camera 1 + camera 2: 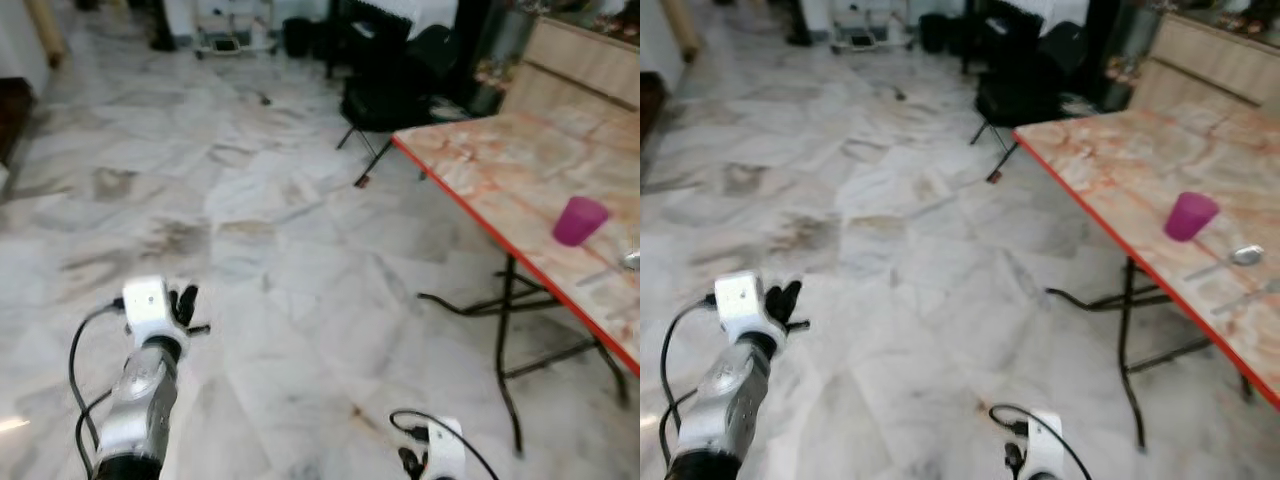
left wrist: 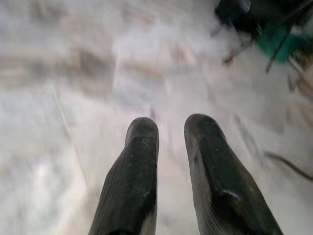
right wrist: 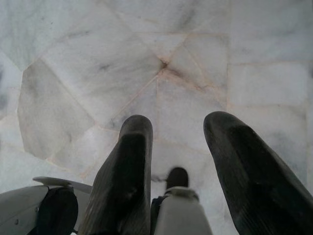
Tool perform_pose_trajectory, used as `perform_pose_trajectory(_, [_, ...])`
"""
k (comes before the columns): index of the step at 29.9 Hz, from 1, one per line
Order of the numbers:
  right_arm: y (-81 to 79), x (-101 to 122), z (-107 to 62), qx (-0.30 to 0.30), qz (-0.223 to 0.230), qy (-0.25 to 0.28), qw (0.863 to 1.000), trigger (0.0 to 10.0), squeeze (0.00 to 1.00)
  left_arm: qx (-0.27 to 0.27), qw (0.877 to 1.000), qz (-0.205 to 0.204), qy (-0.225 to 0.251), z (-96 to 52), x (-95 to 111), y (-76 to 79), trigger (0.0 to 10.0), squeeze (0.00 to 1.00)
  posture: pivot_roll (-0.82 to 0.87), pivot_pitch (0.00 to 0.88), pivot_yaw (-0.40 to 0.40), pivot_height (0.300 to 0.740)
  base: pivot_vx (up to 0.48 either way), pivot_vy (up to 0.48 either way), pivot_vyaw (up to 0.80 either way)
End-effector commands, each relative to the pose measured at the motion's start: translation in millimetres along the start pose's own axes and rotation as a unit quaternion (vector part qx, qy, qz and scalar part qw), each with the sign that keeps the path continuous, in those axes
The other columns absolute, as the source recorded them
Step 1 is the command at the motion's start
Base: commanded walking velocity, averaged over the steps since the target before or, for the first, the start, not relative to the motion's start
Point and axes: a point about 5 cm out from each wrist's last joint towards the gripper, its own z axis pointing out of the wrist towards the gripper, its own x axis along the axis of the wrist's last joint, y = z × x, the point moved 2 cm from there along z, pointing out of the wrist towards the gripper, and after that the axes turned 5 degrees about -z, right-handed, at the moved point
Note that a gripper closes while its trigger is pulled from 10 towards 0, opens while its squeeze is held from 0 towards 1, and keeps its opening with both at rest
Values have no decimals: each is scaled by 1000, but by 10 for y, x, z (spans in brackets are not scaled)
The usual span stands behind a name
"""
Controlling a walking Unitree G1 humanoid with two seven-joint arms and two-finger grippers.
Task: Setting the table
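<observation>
Both grippers hang over the marble floor point(image 1: 300, 300), holding nothing. The right gripper point(image 3: 181, 171) has its jaws apart, pointing down at the tiles. The left gripper point(image 2: 171, 161) is raised a little, its jaws slightly parted. Ahead and well to the right of the right jaws stands the bench point(image 1: 1120, 160). On it, well apart from both jaws, sit a cup point(image 1: 1191, 217) and a spoon point(image 1: 1235, 258) just to the right of it.

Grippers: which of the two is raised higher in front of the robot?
The left gripper, lifted forward on its arm above the marble floor. The right gripper hangs low, pointing down at the floor.
</observation>
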Motion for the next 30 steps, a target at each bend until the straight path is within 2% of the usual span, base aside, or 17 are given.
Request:
perform_pose_trajectory(1, [45, 16, 0, -7, -3, 1, 1000, 10000, 0, -11, 998, -29, -46, 1, -216, 7, 10000, 0, 137, 0, -53, 740, 0, 0, 0])
perform_pose_trajectory(2, [46, 17, 0, -8, -3, 1, 1000, 10000, 0, -12, 997, -13, -73, -20, -353, -27, 10000, 0, 140, 0, -58, 740, 0, 0, 0])
perform_pose_trajectory(3, [46, 17, 0, -8, -3, 1, 1000, 10000, 0, -12, 997, -13, -73, -20, -353, -27, 10000, 0, 140, 0, -58, 740, 0, 0, 0])
perform_pose_trajectory(4, [48, 17, 0, -10, -4, 1, 1000, 10000, 0, -12, 993, 2, -121, -61, -574, -66, 10000, 0, 144, 0, -61, 740, 0, 0, 0])
perform_pose_trajectory(5, [49, 18, 0, -10, -4, 1, 1000, 10000, 0, -19, 990, 17, -139, -81, -662, -66, 10000, 0, 143, 0, -61, 740, 0, 0, 0])
perform_pose_trajectory(8, [51, 20, 0, -12, -3, 2, 1000, 10000, 0, -35, 985, 20, -169, -124, -810, -38, 10000, 0, 139, 0, -60, 740, 0, 0, 0])
perform_pose_trajectory(10, [56, 23, 0, -14, -3, 3, 1000, 10000, 0, -42, 977, 41, -204, -181, -964, -23, 10000, 0, 137, 0, -59, 740, 0, 0, 0])
perform_pose_trajectory(14, [56, 24, 0, -15, -2, 4, 1000, 10000, 0, -45, 973, 47, -222, -227, -1068, -16, 10000, 0, 129, 0, -55, 740, 171, 0, 0])
perform_pose_trajectory(18, [54, 22, 0, -15, -3, 3, 1000, 10000, 0, -26, 967, 52, -247, -312, -1211, -85, 10000, 0, 138, 0, -60, 740, 446, 0, 0])
perform_pose_trajectory(30, [43, 24, 2, -14, 0, 3, 1000, 10000, 0, -19, 963, 66, -262, -389, -1302, -138, 10000, 0, 132, 0, -54, 740, 472, 0, 0])
